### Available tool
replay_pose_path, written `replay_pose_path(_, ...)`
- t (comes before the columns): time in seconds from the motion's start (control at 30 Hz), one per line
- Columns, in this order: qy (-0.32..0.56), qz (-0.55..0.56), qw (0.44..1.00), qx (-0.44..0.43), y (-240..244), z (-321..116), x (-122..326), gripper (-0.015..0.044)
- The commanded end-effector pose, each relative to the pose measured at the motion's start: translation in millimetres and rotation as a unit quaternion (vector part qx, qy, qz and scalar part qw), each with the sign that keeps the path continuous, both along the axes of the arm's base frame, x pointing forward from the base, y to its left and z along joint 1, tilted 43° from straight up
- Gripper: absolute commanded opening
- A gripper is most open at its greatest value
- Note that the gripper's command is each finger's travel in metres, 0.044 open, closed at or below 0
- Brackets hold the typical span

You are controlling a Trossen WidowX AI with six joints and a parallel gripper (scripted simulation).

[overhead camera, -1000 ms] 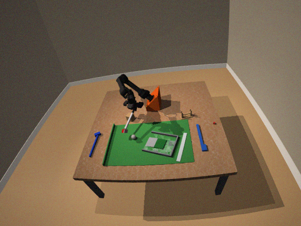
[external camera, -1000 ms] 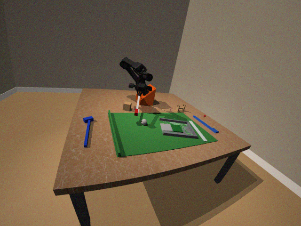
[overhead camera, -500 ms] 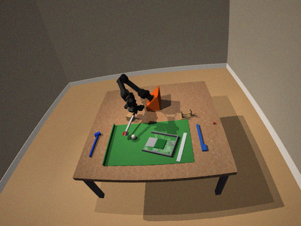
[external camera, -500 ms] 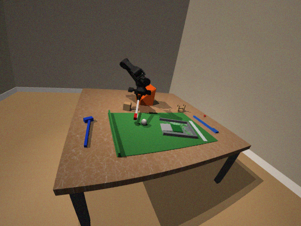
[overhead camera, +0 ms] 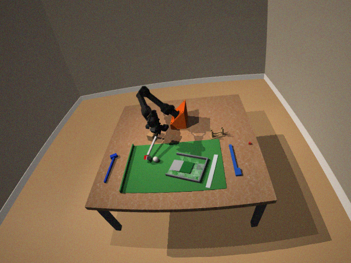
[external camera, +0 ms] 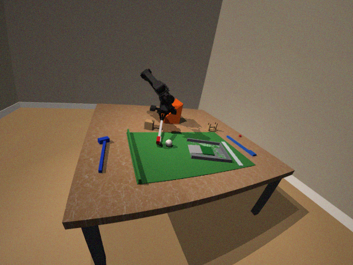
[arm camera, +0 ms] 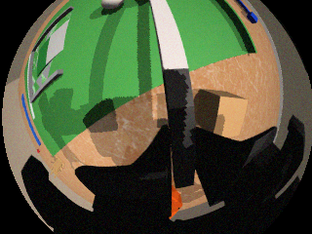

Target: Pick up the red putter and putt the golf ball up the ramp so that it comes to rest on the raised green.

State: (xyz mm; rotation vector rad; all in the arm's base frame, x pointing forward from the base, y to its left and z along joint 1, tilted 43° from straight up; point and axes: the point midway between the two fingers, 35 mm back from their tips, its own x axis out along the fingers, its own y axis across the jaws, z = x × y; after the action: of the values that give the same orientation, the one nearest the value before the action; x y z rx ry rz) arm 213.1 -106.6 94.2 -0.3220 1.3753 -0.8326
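My gripper (overhead camera: 156,133) (external camera: 162,115) (arm camera: 174,128) is shut on the dark grip of the red putter, whose white shaft (overhead camera: 151,146) (external camera: 160,128) (arm camera: 172,44) slants down to the mat. Its red head (overhead camera: 146,157) (external camera: 158,139) is low over the mat, just left of the golf ball in the top and exterior views; whether it touches the mat is unclear. The white golf ball (overhead camera: 155,159) (external camera: 169,142) (arm camera: 112,3) rests on the green mat (overhead camera: 147,181) (external camera: 168,168). The light grey ramp (overhead camera: 176,165) (external camera: 194,149) and raised green (overhead camera: 187,167) (external camera: 207,150) are right of the ball, inside a grey border.
A wooden block (external camera: 148,125) (arm camera: 234,114) is near the gripper. A small wooden stand (overhead camera: 218,133) (external camera: 212,127) is behind the mat. Blue clubs (overhead camera: 109,169) (overhead camera: 234,158) lie on either side. A green rail (overhead camera: 126,170) edges the mat's left; a white strip (overhead camera: 211,171) lies right.
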Motion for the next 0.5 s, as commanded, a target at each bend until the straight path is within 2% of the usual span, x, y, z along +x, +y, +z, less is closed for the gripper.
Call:
replay_pose_path(0.0,0.0,0.0,1.0,0.0,0.5,0.4,0.2,0.0)
replay_pose_path(0.47,0.0,0.002,1.0,-0.001,-13.6,11.0,-4.7,0.0)
